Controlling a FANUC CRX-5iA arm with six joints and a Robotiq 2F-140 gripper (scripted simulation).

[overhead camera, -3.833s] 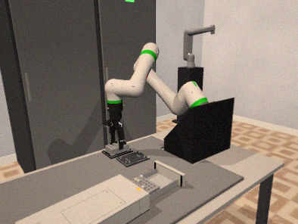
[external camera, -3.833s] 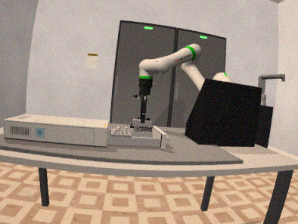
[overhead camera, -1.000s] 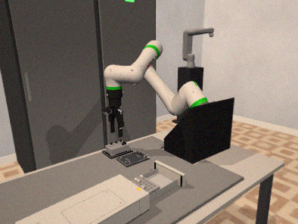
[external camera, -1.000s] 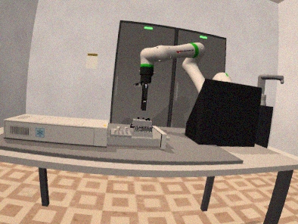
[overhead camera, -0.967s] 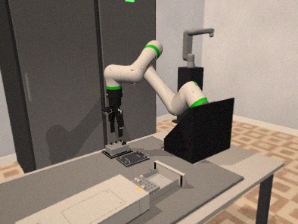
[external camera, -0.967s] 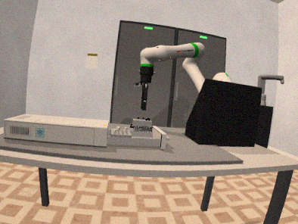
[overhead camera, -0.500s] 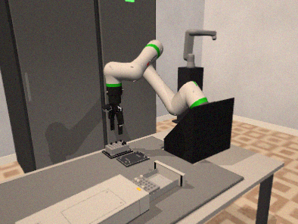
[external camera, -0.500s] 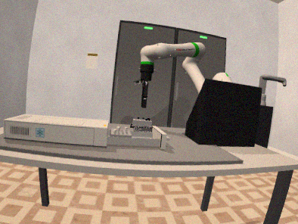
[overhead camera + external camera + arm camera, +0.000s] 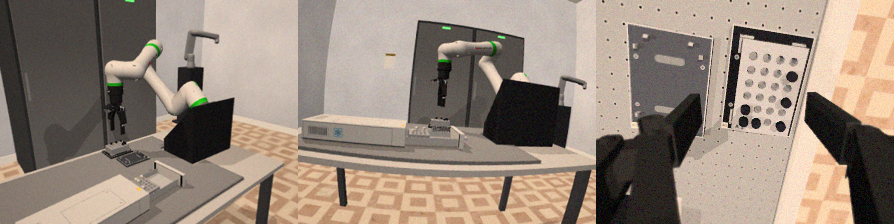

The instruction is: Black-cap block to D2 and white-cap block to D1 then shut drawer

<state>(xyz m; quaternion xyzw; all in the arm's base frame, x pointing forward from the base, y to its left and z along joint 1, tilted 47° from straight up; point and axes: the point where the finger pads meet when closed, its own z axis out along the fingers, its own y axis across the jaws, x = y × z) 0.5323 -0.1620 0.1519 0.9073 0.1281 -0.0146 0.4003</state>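
Note:
The cooling block with black-capped tubes (image 9: 115, 147) (image 9: 439, 122) (image 9: 768, 85) lies flat on the far deck slot D2; several black caps show in its bores in the wrist view. My gripper (image 9: 118, 130) (image 9: 441, 103) (image 9: 753, 107) is open and empty, well above this block. Slot D1 (image 9: 132, 158) (image 9: 671, 80) beside it is a bare dark plate. The cooler COLD (image 9: 87, 204) (image 9: 355, 130) has its drawer (image 9: 170, 175) (image 9: 461, 136) pulled out. The block with white-capped tubes (image 9: 145, 184) (image 9: 419, 132) sits in the drawer next to the cooler. COLD's orange lamp (image 9: 138, 188) (image 9: 402, 124) is lit.
A large black housing (image 9: 204, 129) (image 9: 525, 113) around the arm's base stands to the right of the slots. A dark cabinet (image 9: 57, 76) is behind the table. A grey second arm on a black pedestal (image 9: 193, 42) stands at the back right.

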